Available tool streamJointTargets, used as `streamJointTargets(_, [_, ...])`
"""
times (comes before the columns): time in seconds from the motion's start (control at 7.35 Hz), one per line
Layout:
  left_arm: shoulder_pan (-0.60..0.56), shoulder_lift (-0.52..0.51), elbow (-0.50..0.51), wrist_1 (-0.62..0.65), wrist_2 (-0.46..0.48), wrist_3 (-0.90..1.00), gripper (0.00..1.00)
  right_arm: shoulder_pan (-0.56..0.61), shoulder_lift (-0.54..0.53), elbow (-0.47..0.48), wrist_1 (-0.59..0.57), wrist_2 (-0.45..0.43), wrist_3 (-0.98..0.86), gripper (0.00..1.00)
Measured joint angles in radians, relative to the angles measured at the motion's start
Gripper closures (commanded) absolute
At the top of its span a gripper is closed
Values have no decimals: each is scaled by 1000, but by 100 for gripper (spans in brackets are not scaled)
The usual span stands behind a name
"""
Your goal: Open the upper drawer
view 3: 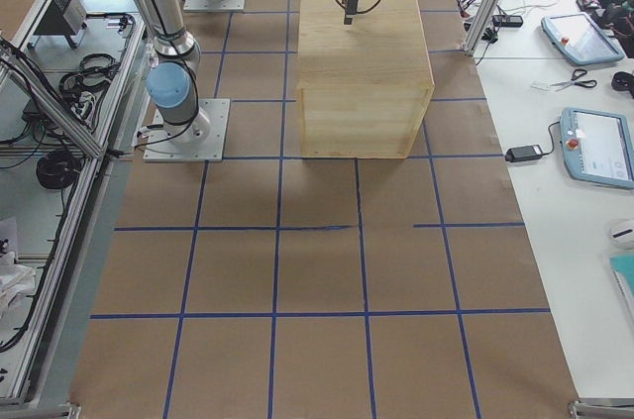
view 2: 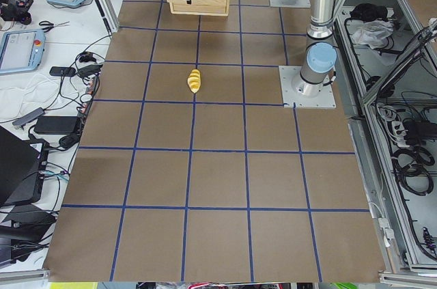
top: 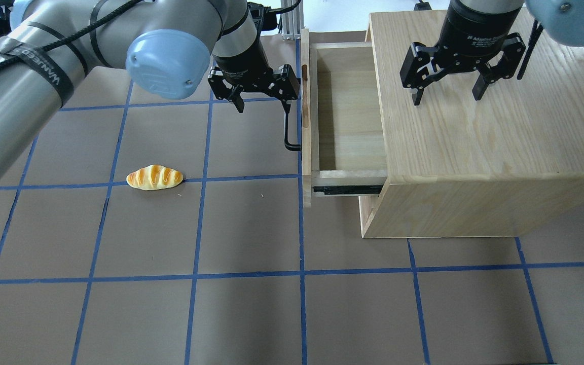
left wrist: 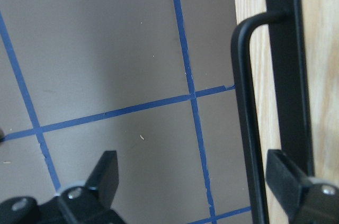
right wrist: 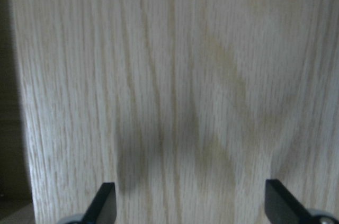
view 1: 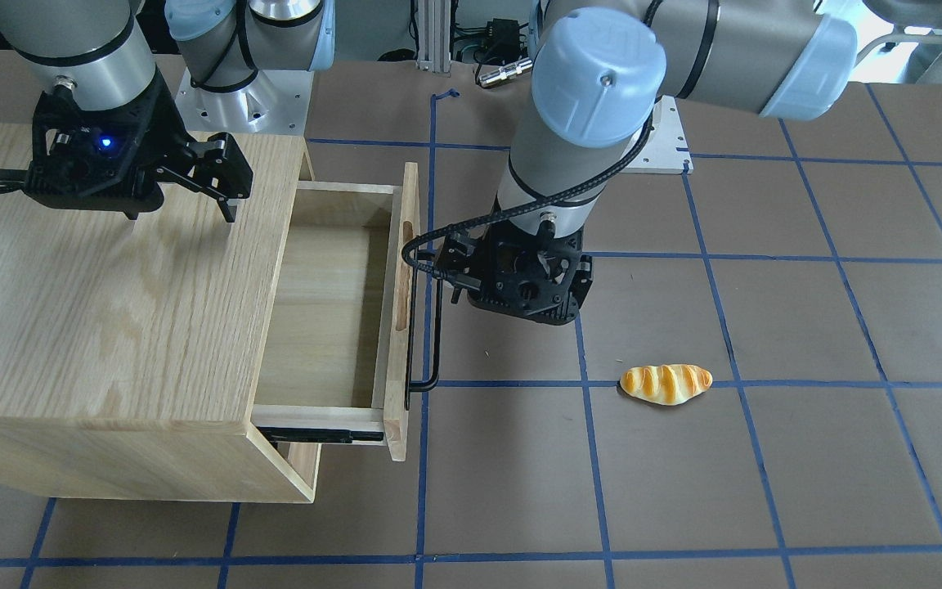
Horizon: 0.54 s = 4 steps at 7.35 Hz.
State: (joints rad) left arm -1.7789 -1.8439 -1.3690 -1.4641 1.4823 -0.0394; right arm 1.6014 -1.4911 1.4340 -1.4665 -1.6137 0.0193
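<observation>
The upper drawer (top: 305, 126) of light oak stands pulled well out of the cabinet (top: 474, 142), and its inside (view 1: 324, 311) is bare. Its long black bar handle (top: 287, 132) faces the left arm. My left gripper (top: 264, 104) is open and hangs at the handle's far end. In the left wrist view the bar (left wrist: 244, 102) runs between the spread fingers (left wrist: 106, 173), close to the right one. My right gripper (top: 447, 96) is open and empty, just above the cabinet's top. The right wrist view shows only oak grain between its fingertips (right wrist: 103, 203).
A toy bread roll (top: 154, 177) lies on the brown table, left of the drawer in the overhead view. Blue tape lines grid the table. The cabinet (view 1: 95, 311) fills the table's side under the right arm. Both arm bases stand at the table's robot side.
</observation>
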Motion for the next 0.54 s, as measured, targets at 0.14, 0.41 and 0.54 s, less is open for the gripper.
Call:
streamJointTargets(0.14, [35,28,18,-34,10,12,0,0,0,0,0,0,0,0])
streamJointTargets(0.41, [117,77,26,-70,14,19,0,0,0,-1,0,0,1,0])
streamJointTargets(0.54, [169,103,26,-98,17,26,0,0,0,-1,0,0,1,0])
